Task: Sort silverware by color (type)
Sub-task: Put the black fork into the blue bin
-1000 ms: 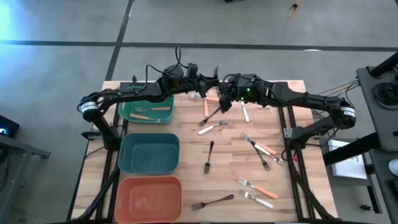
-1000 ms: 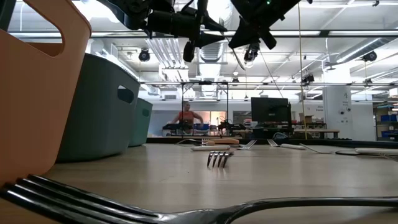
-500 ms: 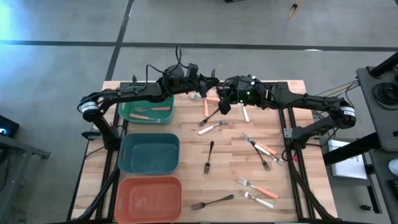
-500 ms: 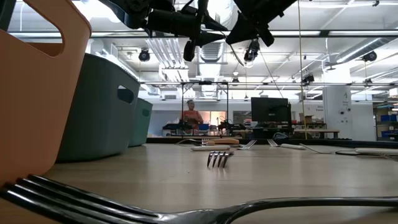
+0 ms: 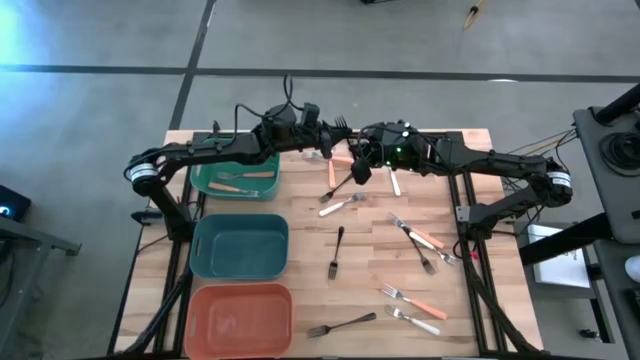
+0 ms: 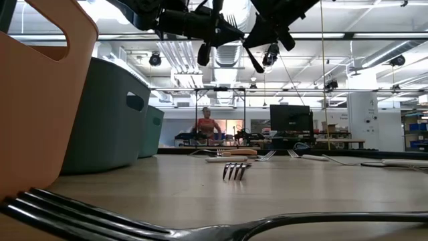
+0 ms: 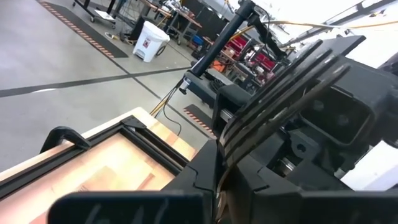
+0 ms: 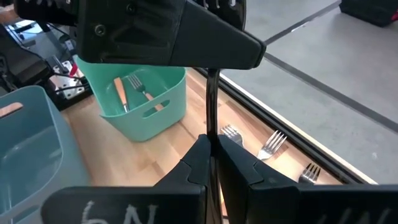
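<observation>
From above, a black fork [image 5: 340,128] is held over the table's [image 5: 380,250] far edge between the left gripper [image 5: 328,132] and right gripper [image 5: 350,160], both clamped on it, tines pointing away. In the low view it hangs slanted. Near the green bin [image 8: 146,102], its handle is seen upright.

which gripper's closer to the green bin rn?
Left. The left gripper hangs just off the green bin's right edge, jaws shut on a black fork. The right gripper is farther right over the table, also gripping that black fork.
</observation>
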Tool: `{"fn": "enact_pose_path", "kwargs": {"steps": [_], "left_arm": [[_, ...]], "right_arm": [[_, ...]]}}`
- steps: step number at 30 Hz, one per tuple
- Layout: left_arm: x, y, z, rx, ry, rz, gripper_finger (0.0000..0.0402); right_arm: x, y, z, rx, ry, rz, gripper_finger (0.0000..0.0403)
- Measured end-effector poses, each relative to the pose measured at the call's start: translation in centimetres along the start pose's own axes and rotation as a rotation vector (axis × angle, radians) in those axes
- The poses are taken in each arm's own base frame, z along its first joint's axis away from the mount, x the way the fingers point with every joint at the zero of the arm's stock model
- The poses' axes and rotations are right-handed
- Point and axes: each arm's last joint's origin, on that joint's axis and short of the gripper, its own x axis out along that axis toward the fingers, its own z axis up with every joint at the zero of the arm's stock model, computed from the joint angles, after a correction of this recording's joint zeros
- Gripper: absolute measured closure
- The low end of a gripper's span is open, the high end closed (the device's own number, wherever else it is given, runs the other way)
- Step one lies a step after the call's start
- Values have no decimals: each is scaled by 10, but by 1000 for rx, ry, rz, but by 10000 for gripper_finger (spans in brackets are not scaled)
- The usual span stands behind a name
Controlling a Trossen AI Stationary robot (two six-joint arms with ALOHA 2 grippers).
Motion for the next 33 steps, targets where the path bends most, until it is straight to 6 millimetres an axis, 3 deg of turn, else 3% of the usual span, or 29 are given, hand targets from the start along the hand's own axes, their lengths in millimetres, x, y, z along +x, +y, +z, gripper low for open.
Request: {"fn": "enact_pose_path", "kwargs": {"steps": [8,16,21,25,33], "left_arm": [[-14,14,17,61,-3,103,401],[-49,-1,31,114,117,207,401],[-94,-38,35,109,237,204,401],[-141,-78,33,100,297,180,401],[-226,-125,-10,90,522,377,401]], "right_arm": [[-22,-6,3,-3,8,-8,391],[-47,-13,0,-21,61,-25,390],[-56,-17,-6,-57,125,-43,390],[-59,-20,-13,-110,195,-58,385],[-60,-24,-22,-138,282,-136,313]]}}
